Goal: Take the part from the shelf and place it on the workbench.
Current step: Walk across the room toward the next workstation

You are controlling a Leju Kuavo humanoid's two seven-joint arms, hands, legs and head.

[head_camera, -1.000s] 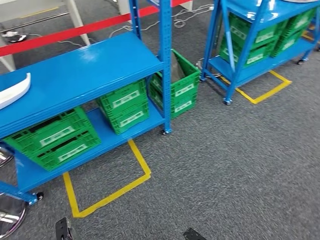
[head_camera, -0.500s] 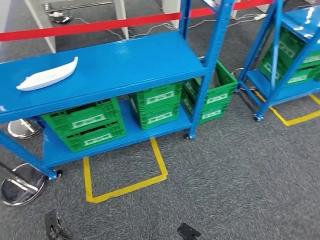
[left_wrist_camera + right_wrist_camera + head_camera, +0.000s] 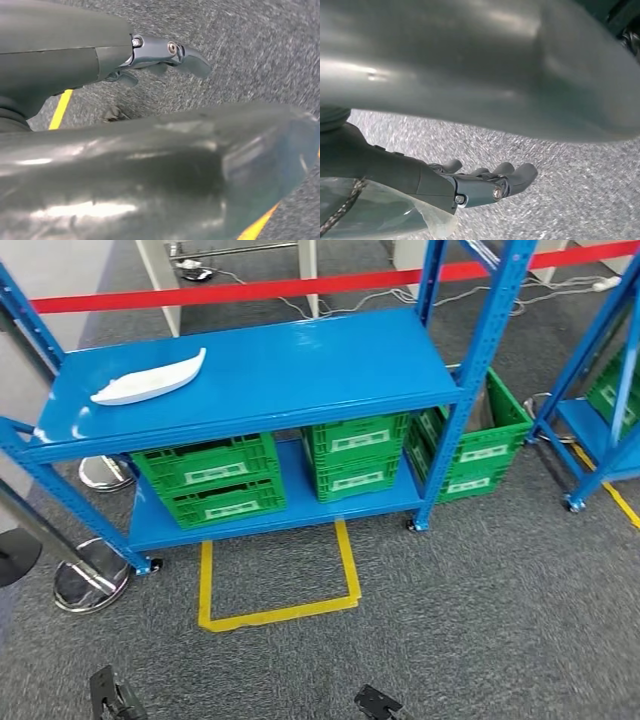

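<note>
A long white curved part [image 3: 151,379] lies on the left end of the blue shelf's [image 3: 317,360] upper board in the head view. My left hand [image 3: 113,700] and right hand [image 3: 376,703] hang low at the picture's bottom edge, well short of the shelf. In the left wrist view the left hand [image 3: 166,52] hangs over grey carpet, fingers stretched out and holding nothing. Seen from the right wrist, the right hand [image 3: 490,182] hangs the same way, with nothing in it.
Green crates [image 3: 215,480] [image 3: 355,455] stand on the lower board, and another [image 3: 468,445] sits behind the right post. Yellow floor tape [image 3: 279,612] marks a square before the shelf. A metal stand base [image 3: 87,575] sits at the left, a second blue shelf [image 3: 604,420] at the right.
The whole view has swung left: the shelf and white part now sit further right in the picture, with the part fully in view. Both hands still hang low.
</note>
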